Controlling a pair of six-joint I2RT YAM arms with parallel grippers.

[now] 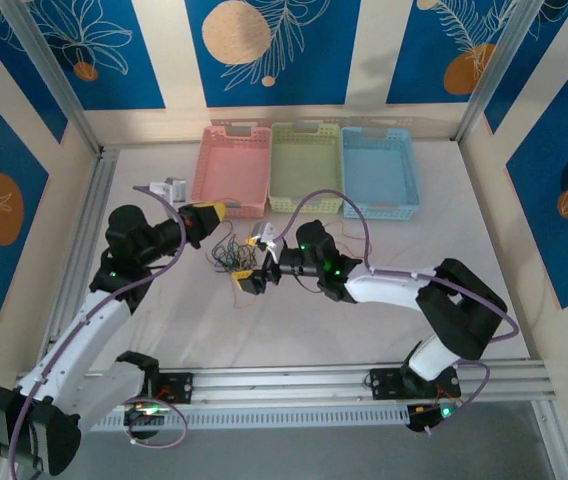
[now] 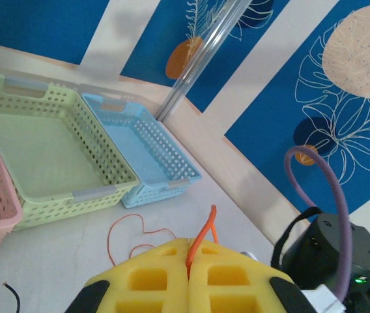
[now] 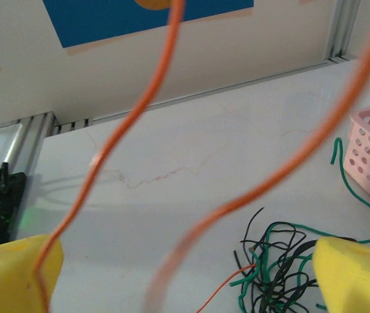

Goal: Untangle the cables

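Observation:
The cables lie as a small tangle of black, green and orange wires (image 1: pixel 227 255) on the white table between the two grippers. My left gripper (image 1: pixel 214 213) (image 2: pixel 189 251) has its yellow jaws shut on an orange cable (image 2: pixel 201 236), which sticks up from between the pads. My right gripper (image 1: pixel 253 259) (image 3: pixel 185 280) stands open just right of the tangle. Two blurred orange strands (image 3: pixel 139 111) hang across its view; one runs down to its left finger (image 3: pixel 15 274). A black and green clump (image 3: pixel 276 277) lies by its right finger (image 3: pixel 354 274).
Three empty baskets stand at the back: pink (image 1: pixel 232 170), green (image 1: pixel 305 165), blue (image 1: pixel 379 170). A small white object (image 1: pixel 169 188) sits left of the pink one. A thin orange wire (image 2: pixel 126 228) and a black wire end (image 2: pixel 15 298) lie loose on the table.

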